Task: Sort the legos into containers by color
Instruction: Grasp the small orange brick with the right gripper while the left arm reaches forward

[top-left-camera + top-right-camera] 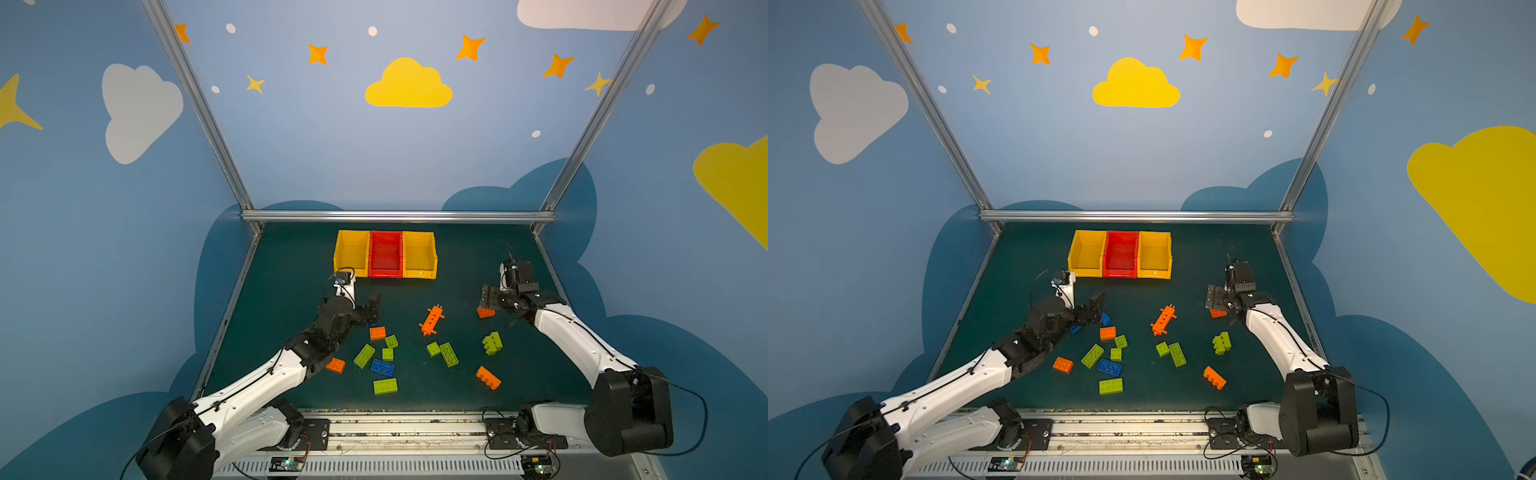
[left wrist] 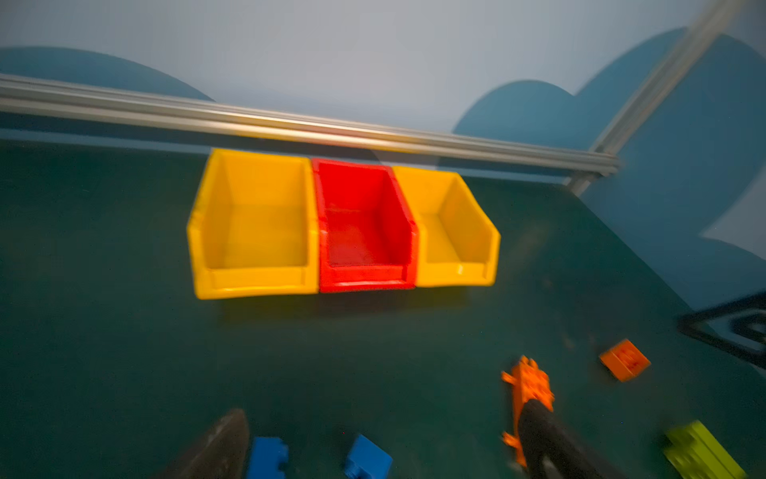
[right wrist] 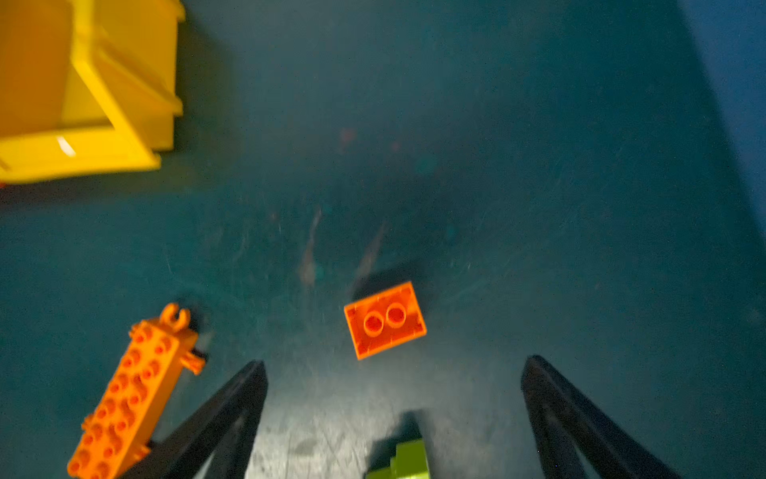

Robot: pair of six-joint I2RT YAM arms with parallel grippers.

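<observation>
The right claw (image 3: 394,363) is spread wide and holds nothing. The little orange lego (image 1: 485,312) lies upside down on the tabletop (image 1: 457,266), at the middle right in both top views, just past the claw's tips. Its long side runs almost across the gap. The left claw (image 1: 1097,309) is spread too and well apart, over a blue lego (image 1: 1106,319).

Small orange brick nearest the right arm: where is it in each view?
Both top views: small orange brick, right of the long orange brick.
Left wrist: small orange brick near the long orange brick, not touching.
Right wrist: hollow side up, just ahead of the right gripper, fingers open.
Shared landmark: the long orange brick.
</observation>
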